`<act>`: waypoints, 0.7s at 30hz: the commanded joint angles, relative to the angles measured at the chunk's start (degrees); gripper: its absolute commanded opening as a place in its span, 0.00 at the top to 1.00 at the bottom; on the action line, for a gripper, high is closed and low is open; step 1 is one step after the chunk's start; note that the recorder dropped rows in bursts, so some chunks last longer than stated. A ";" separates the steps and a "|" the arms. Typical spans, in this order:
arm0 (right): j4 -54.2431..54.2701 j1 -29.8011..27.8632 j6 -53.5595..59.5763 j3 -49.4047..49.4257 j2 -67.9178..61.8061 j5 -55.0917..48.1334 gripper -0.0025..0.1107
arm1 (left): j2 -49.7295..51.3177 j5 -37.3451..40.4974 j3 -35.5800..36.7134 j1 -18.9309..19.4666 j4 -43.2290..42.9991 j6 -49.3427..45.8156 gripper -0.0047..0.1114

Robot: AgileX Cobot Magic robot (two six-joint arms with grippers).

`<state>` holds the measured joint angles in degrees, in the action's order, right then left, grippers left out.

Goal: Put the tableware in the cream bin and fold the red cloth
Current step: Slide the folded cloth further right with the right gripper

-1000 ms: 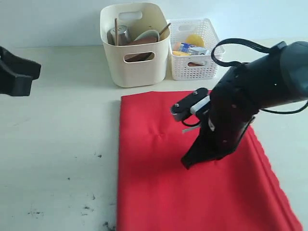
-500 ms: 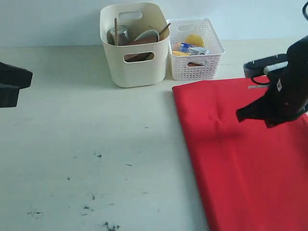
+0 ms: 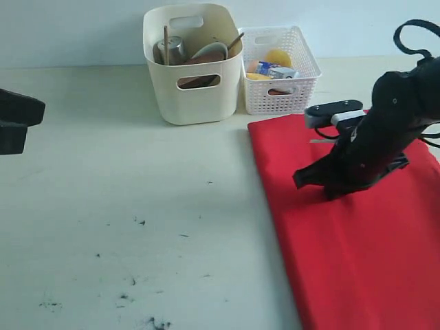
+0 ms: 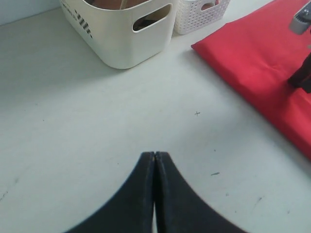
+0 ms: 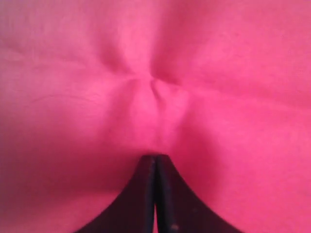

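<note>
The red cloth (image 3: 357, 240) lies flat on the right of the table, its left edge straight; the left wrist view shows one of its corners (image 4: 257, 53). My right gripper (image 3: 299, 180) is shut, its tips (image 5: 155, 157) resting on the cloth just behind a small pucker (image 5: 158, 90). The cream bin (image 3: 196, 103) stands at the back and holds tableware: a steel cup (image 3: 172, 49), a pale bowl (image 3: 212, 49), upright chopsticks (image 3: 166, 41) and a brown plate (image 3: 198, 81) seen through the handle hole. My left gripper (image 4: 154, 154) is shut and empty over bare table at the far left (image 3: 34, 113).
A white lattice basket (image 3: 278, 100) with food items stands right of the cream bin, close to the cloth's far corner. The pale tabletop (image 3: 137, 179) stretches left of the cloth, with small dark specks near the front.
The cloth's left edge shifted from the table's middle to the right. My right gripper swung right with it, then came back left onto the cloth. The left gripper barely moved.
</note>
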<state>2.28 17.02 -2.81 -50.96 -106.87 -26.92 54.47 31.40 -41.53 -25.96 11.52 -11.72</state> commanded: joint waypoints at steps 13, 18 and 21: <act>-17.99 -17.54 -7.95 -2.98 -0.15 -2.96 0.98 | -0.48 -0.68 0.34 0.15 -0.36 -0.16 0.96; -10.51 -17.67 -8.08 -1.78 8.10 -1.45 0.98 | -0.48 -0.68 0.34 0.15 -0.35 -0.05 0.96; -12.60 -18.08 -13.18 2.42 11.25 2.79 0.98 | -0.48 -0.68 0.34 0.15 -0.35 -0.05 0.96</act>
<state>-9.43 -0.42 -12.14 -51.67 -98.46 -26.92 54.47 31.27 -41.53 -25.96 11.59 -11.72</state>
